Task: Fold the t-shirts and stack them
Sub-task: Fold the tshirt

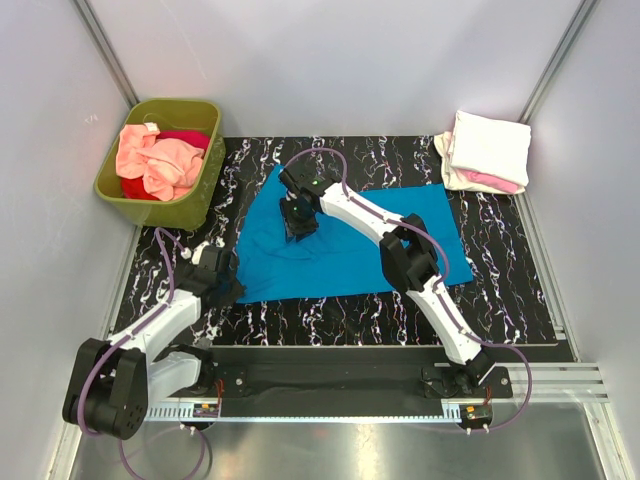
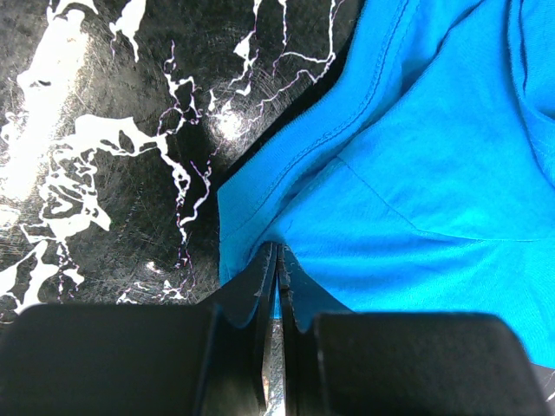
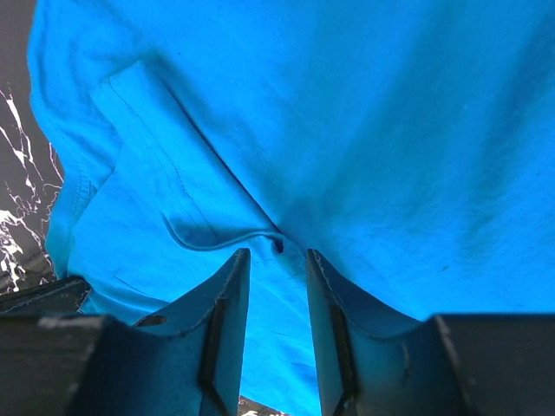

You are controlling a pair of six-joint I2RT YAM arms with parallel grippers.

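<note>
Lying spread on the desk [image 1: 500,290], the blue t-shirt [image 1: 350,245] has its near-left corner pinched in the closed left claw [image 2: 277,260]; the right claw [image 3: 276,260], narrowly parted, stands over its left half.

**Arm Hardware: Visible Finish**

On my feed, the left arm [image 1: 150,325] and right arm [image 1: 445,310] share one build: white link shells between black joint housings. Lilac cables [image 1: 168,262] run loosely along each. Both bases bolt to a black plate [image 1: 320,378], each with a small orange tag [image 1: 222,388]. I see a green light [image 1: 316,183] on the right wrist. The fingers [image 2: 247,295] are matte black and tapered.
</note>
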